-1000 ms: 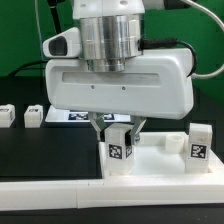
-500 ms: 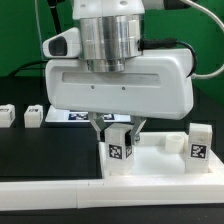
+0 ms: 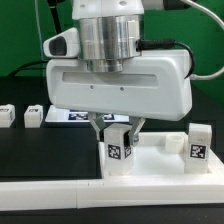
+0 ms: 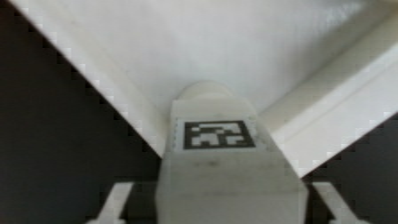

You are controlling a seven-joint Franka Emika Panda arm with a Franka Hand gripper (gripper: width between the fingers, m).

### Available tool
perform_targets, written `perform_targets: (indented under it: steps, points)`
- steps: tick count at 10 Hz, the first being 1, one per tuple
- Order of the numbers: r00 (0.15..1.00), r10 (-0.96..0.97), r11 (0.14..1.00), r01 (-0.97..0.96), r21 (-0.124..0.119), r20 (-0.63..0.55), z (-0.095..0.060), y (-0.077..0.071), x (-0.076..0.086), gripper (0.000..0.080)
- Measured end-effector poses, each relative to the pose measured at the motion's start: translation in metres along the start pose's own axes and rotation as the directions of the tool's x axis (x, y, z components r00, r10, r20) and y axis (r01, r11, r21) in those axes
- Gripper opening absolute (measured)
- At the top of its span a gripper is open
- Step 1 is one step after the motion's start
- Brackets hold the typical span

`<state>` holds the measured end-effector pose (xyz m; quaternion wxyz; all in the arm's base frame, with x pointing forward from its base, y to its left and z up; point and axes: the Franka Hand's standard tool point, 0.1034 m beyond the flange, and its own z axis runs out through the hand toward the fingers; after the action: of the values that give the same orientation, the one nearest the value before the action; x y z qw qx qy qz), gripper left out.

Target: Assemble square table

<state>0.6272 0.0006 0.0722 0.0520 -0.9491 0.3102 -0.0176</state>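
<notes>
Leg block (image 3: 120, 150) pinched upright between jaws, long axis vertical, at corner of square tabletop (image 3: 165, 160) on exterior view's left, probably ready for twisting in.

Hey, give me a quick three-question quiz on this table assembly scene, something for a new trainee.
1. True or false: the tagged leg between the hand's fingers stands upright.
2. How many small tagged blocks sit apart at the exterior view's left?
3. In the exterior view, the second upright leg stands on which side of the hand? A) left B) right C) hidden behind it
Key: 1 true; 2 two; 3 B.
</notes>
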Motion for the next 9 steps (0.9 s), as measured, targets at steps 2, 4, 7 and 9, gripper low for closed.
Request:
perform_targets:
  steps: [2,4,7,9]
  points:
    - [0.982,0.189,0.982,-0.189,0.0,0.004,-0.0005,0.0004,0.0003,0.029]
    - [0.837,0.546,0.838,-0.546,0.001,0.028,0.0,0.0008,-0.0021,0.029]
    - [0.438,0.897,0.439,-0.899,0.001,0.064,-0.0009,-0.0061,-0.006,0.029]
    - [0.382,0.923,0.382,-0.924,0.009,0.051,0.0018,-0.0038,-0.0062,0.029]
